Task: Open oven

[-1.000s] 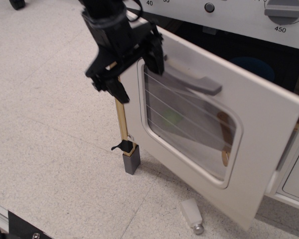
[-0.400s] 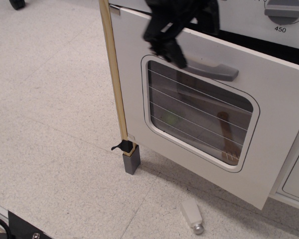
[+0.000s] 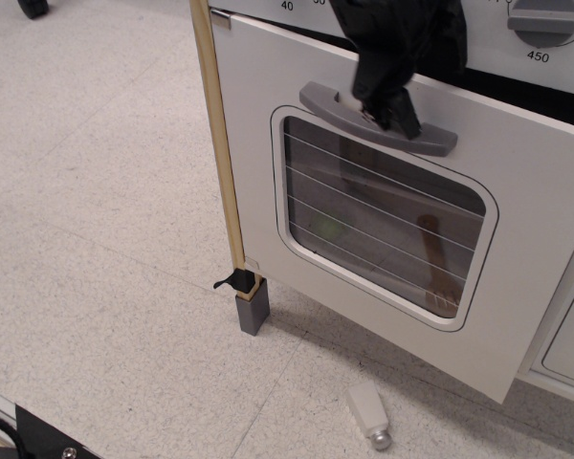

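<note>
Oven door (image 3: 383, 229) swung from wide ajar a second ago back to nearly shut. Gripper (image 3: 394, 105) shifted from the door's left edge rightward, now over the middle of the handle (image 3: 378, 118).

The white oven (image 3: 383, 249) fills the right of the frame, its door hanging slightly ajar with a dark gap along the top edge; the black hand (image 3: 394, 100) sits at upper centre over the grey bar handle (image 3: 378, 120), seemingly touching it, its fingers hard to make out; a grey dial (image 3: 545, 21) shows at upper right; a small loose grey-tipped piece (image 3: 368, 413) lies on the floor at lower centre.
</note>
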You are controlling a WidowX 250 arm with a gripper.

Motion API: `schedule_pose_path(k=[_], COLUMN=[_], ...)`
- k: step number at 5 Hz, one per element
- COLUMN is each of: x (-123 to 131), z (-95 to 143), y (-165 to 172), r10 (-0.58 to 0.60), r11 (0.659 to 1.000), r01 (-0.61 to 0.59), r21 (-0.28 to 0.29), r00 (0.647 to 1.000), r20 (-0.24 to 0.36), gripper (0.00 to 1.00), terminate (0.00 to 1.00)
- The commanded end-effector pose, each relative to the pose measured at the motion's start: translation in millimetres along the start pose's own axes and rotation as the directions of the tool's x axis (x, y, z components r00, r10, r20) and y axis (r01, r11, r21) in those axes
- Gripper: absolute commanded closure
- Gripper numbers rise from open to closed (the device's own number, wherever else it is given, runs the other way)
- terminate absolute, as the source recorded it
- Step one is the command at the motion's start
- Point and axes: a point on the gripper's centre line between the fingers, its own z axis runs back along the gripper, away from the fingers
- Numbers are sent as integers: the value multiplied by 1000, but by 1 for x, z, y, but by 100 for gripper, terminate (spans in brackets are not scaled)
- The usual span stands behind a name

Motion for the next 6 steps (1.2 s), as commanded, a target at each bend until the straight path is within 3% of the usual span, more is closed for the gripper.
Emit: schedule_pose_path(k=[1, 3, 4, 5, 6], x=[7, 20, 41, 72, 103], z=[-4, 3, 16, 24, 43], y=[-23, 17, 47, 82, 107], r10=[26, 6, -103, -284, -521], r11=[1000, 973, 958, 922, 806], r01=[-26, -31, 60, 222, 454], r21=[-10, 231, 282, 317, 379], r00=[999, 994, 985, 944, 849], r20=[20, 109, 139, 166, 90], gripper=[0, 0, 0, 0, 0], terminate=[0, 0, 0, 0, 0])
